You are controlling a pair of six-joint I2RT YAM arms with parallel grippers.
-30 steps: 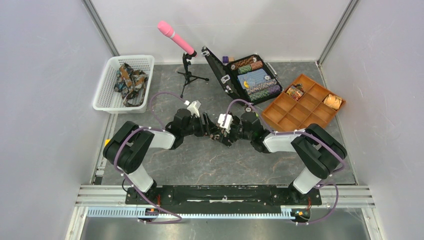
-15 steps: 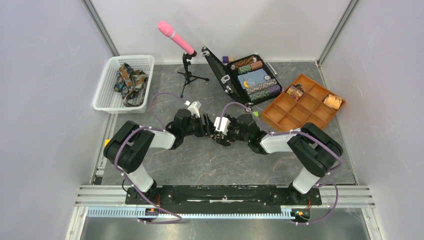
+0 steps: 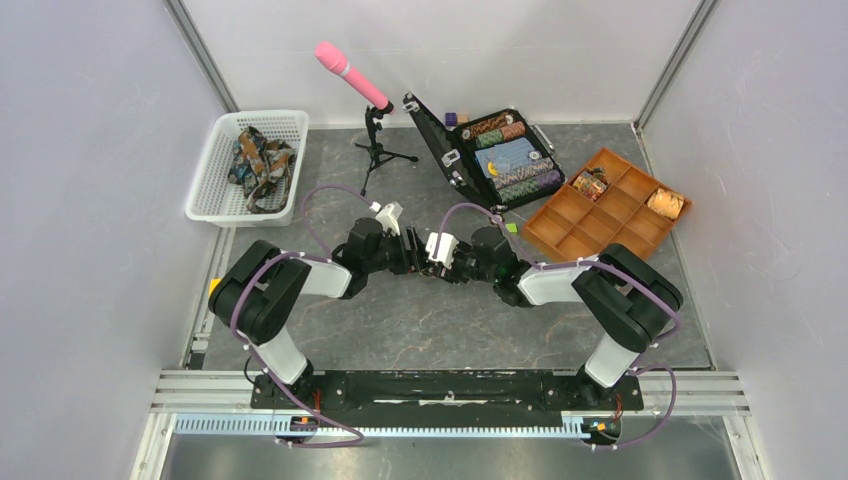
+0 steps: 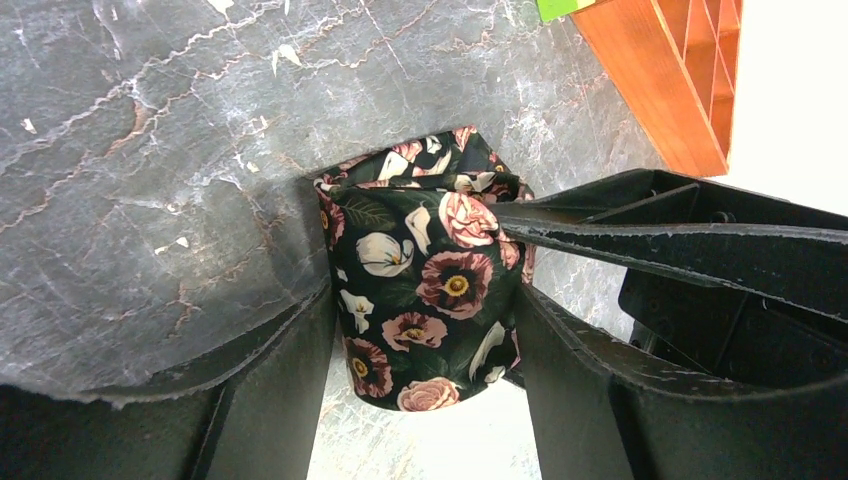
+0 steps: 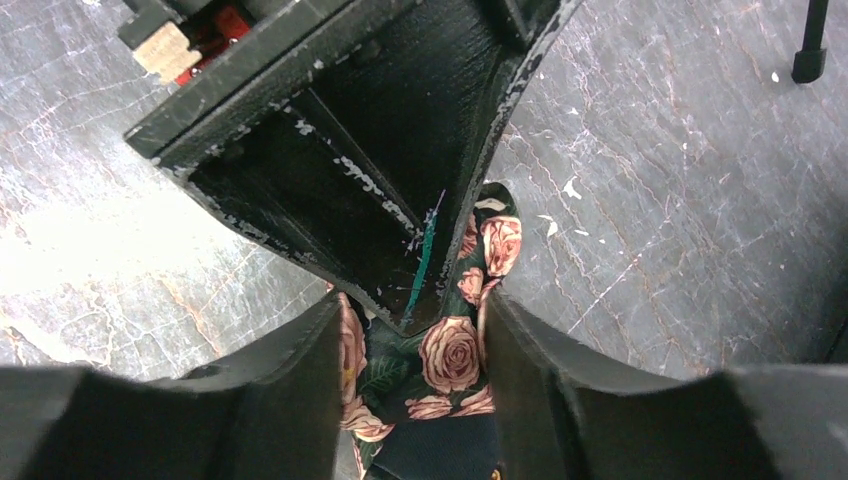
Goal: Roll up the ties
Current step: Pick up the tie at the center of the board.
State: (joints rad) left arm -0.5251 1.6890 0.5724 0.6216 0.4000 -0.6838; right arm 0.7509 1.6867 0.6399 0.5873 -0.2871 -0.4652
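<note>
A tie (image 4: 425, 300), dark with pink roses and white lilies, stands coiled into a fist-sized roll just above the table. My left gripper (image 4: 425, 300) is shut on the coil, one finger pressed to each side. From the opposite side my right gripper (image 5: 412, 310) is part open around the same tie (image 5: 445, 360), fabric filling the gap between its fingers. The two grippers meet at mid-table, left gripper (image 3: 418, 255) against right gripper (image 3: 441, 262). More ties (image 3: 258, 160) lie heaped in the white basket. Two coiled ties (image 3: 590, 183) sit in the orange tray, one of them tan-gold (image 3: 666, 203).
A white basket (image 3: 218, 205) stands at the far left. A pink microphone (image 3: 352, 74) on a small tripod stands at the back. An open black case (image 3: 440, 140) of poker chips lies beside the orange compartment tray (image 3: 585, 235) at the right.
My right gripper has barely moved, and its jaws have narrowed from wide open onto the coiled tie. The left gripper has kept its place and grip.
</note>
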